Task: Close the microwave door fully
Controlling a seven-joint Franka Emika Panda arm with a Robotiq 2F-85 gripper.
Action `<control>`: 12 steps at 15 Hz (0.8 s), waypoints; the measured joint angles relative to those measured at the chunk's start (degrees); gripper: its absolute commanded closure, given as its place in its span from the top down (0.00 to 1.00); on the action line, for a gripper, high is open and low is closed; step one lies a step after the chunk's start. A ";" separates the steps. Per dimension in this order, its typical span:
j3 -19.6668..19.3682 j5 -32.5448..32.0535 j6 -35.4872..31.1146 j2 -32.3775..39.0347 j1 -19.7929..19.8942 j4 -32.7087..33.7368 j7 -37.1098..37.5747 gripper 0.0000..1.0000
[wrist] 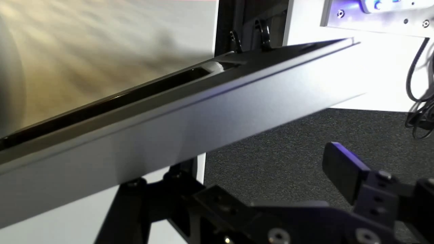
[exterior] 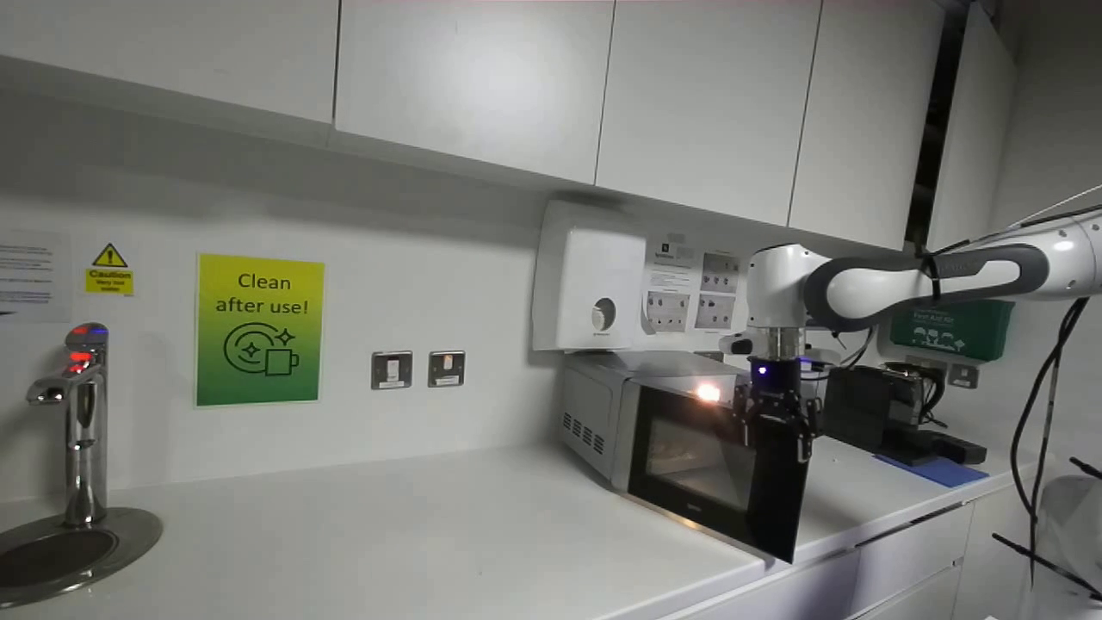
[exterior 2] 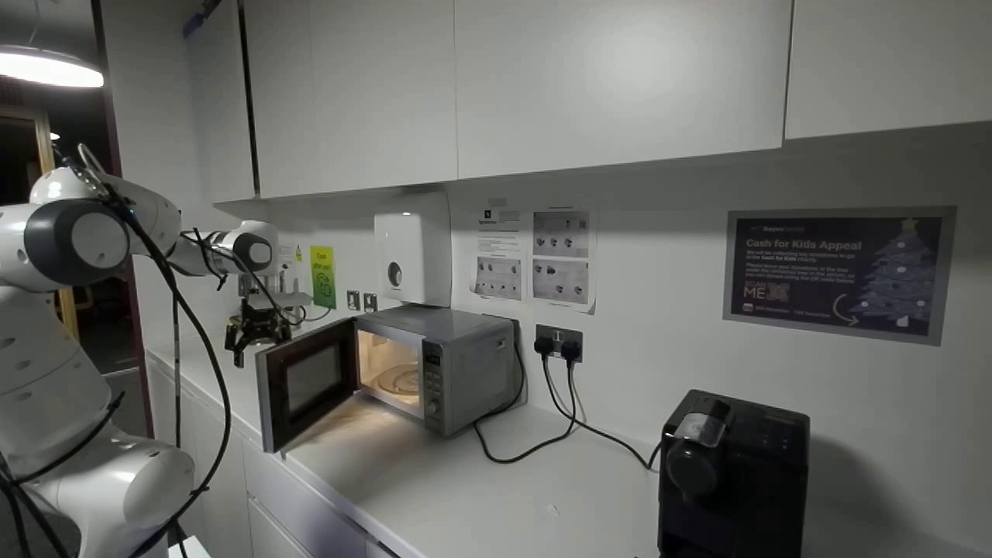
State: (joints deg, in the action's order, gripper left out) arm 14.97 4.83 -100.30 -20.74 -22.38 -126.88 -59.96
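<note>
- In an exterior view, the tap (exterior: 84, 435) is standing on the worktop (exterior: 387, 542), well to the left of the microwave (exterior: 598, 405).
- The poster (exterior: 260, 331) and two switches (exterior: 392, 370) are sitting on the wall (exterior: 482, 284), also left of the microwave, the switches nearer to it.
- The dispenser (exterior: 590, 275) is hanging on the wall, behind and above the microwave.
- The microwave is glowing inside, and a round plate (exterior 2: 399, 380) is lying in it.
- The door (exterior: 723, 469) is jutting out from the microwave's front, standing well open in both exterior views.
- My gripper (exterior: 776, 443) is hanging in front of the microwave, on the door's outer side. In the wrist view my fingers (wrist: 344, 173) are standing wide apart; one is sitting beside the door, its tip partly hidden, and I can't say whether it is touching.
- The coffee machine (exterior: 857, 405) is sitting right of the microwave.
- My arm (exterior: 895, 288) is spanning the space right of the microwave.
</note>
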 measured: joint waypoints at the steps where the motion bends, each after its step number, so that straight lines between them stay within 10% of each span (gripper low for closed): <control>1: -0.08 -0.15 0.00 -0.22 0.00 -0.16 0.02 1.00; 12: -1.17 -2.48 0.18 -3.00 0.10 -2.06 3.02 1.00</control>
State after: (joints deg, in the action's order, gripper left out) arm 13.80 2.36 -100.12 -23.74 -22.27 -128.94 -56.94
